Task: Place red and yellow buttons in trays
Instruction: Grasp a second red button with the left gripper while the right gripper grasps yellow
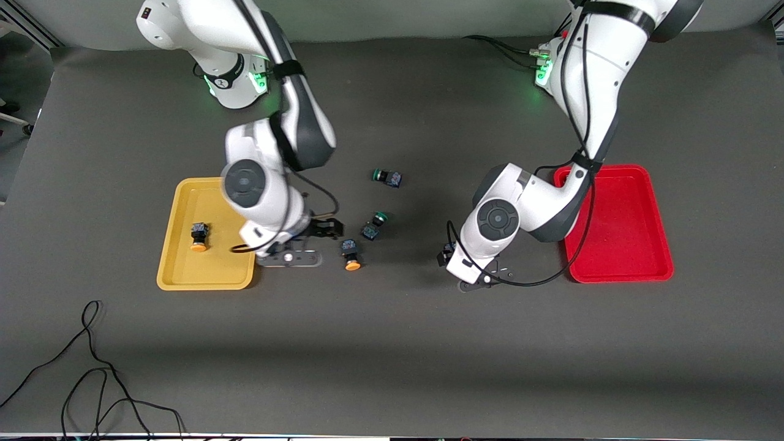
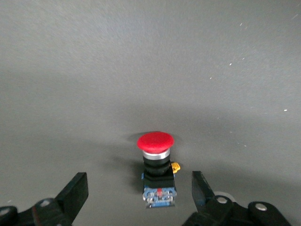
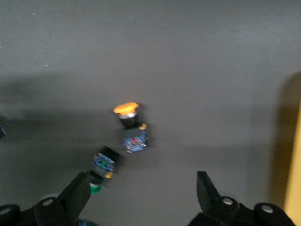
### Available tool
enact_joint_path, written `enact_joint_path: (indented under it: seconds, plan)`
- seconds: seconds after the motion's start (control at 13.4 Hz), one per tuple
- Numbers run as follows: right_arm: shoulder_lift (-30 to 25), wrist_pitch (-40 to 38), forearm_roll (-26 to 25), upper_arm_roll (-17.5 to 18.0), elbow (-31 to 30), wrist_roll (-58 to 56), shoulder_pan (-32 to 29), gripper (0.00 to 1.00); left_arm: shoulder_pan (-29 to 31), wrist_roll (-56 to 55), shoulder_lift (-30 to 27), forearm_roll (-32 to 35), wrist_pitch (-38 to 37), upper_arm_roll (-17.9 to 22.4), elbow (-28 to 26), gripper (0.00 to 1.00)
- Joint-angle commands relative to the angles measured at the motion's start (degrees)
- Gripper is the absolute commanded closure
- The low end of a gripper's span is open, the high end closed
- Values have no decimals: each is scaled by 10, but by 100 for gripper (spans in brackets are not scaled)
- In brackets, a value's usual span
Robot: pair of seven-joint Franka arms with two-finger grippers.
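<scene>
Red-capped button (image 2: 155,142), black-and-blue body.

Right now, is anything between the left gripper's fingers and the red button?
No. In the left wrist view the red button lies on bare mat between the open left gripper fingers, untouched.

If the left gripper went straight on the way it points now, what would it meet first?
Probably the red-capped button, lying on the table between the open fingers of the left gripper; how far off is unclear.

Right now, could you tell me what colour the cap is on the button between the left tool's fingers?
Red cap, on a black-and-blue body; the left wrist view shows it best.
</scene>
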Motion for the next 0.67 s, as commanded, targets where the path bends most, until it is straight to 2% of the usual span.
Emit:
enact_joint_path:
  seconds: [0.0, 0.15, 0.22, 0.37, 0.45, 0.6]
  plan:
    - [51, 46, 22, 19, 20, 15, -9, 0, -13, -15, 21, 11, 30, 6, 3, 8]
    - [77, 89, 26, 42, 14, 15, -13, 0, -16, -15, 30, 11, 45, 6, 1, 15]
    - [86, 108, 39, 49, 10, 11, -13, 0, -15, -15, 30, 11, 46, 6, -2, 26]
    - [116, 138, 52, 59, 10, 7, -14, 0, -16, -15, 34, 11, 54, 6, -4, 41]
    - [123, 145, 52, 63, 10, 7, -15, 0, -17, -15, 34, 11, 62, 6, -7, 54]
    - [135, 156, 52, 66, 7, 6, -15, 0, -16, -15, 30, 11, 57, 6, -7, 100]
